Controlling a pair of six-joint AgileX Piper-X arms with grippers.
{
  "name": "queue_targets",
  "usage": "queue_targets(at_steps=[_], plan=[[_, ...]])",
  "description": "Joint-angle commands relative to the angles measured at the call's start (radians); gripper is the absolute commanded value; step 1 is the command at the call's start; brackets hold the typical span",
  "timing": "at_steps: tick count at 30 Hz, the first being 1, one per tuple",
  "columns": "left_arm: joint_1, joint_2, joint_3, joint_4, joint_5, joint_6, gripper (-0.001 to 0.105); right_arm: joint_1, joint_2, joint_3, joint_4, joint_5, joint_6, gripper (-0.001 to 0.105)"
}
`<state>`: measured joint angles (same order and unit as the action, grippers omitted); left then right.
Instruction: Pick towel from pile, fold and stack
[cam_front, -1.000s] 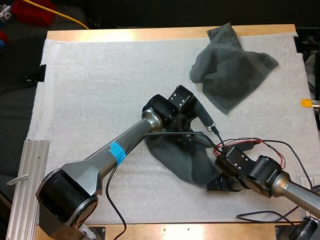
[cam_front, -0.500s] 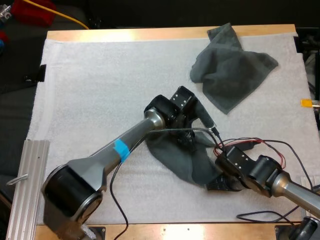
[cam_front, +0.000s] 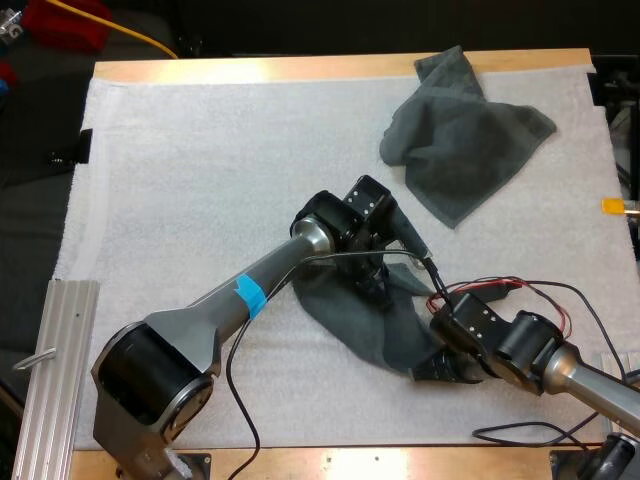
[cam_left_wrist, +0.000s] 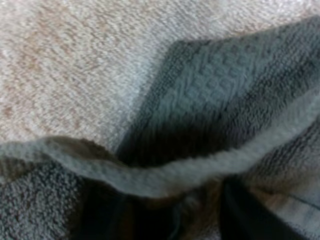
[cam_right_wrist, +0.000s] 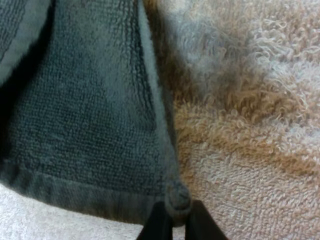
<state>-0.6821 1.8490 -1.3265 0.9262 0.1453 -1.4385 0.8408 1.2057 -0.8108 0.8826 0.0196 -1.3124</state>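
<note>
Near the middle of the white mat (cam_front: 200, 160), on the wooden counter (cam_front: 300, 68), lies a dark grey-green towel (cam_front: 350, 320). It is bunched up and long. Its long way runs on a slant, from the left hand (cam_front: 378, 283) at its far end to the right hand (cam_front: 428, 367) at its near end. So the towel sits right between the two hands, and both are touching it.

The right hand is pinched tight on a corner (cam_right_wrist: 177, 197) of the towel. Its two black fingers (cam_right_wrist: 156, 225) squeeze it from both sides. The left hand has a fold of the towel between its fingers, and the edge there is lifted a bit off the mat. So I think it is gripping the towel too, though that part is hard to see.

I think the next job is to open the towel out flat before folding it. For that, the hands would need to pull away from each other along that slanted line. A pull across the line might just twist the cloth.

A crumpled towel (cam_front: 460, 150) sits at the far right of the mat, well apart from both hands.
</note>
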Motion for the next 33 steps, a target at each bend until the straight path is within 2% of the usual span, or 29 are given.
queue_targets(at_steps=[1,8,13,30,33], plan=[[-0.001,0.002,-0.006,0.02,0.013,0.007,0.025,0.002,0.0,0.0,0.013,-0.009,0.001,0.001],[-0.001,0.002,-0.006,0.079,0.009,0.011,0.0,0.002,0.0,0.0,0.013,-0.009,0.001,0.001],[-0.001,-0.019,-0.007,0.107,-0.022,0.03,0.0,0.002,0.0,0.0,0.013,-0.009,0.001,0.001],[0.003,-0.191,-0.024,0.15,-0.04,0.053,0.0,0.002,0.0,0.0,0.013,-0.009,0.001,0.001],[0.018,-0.21,-0.029,0.152,-0.044,0.053,0.004,0.002,0.0,0.0,0.013,-0.009,0.001,0.001]])
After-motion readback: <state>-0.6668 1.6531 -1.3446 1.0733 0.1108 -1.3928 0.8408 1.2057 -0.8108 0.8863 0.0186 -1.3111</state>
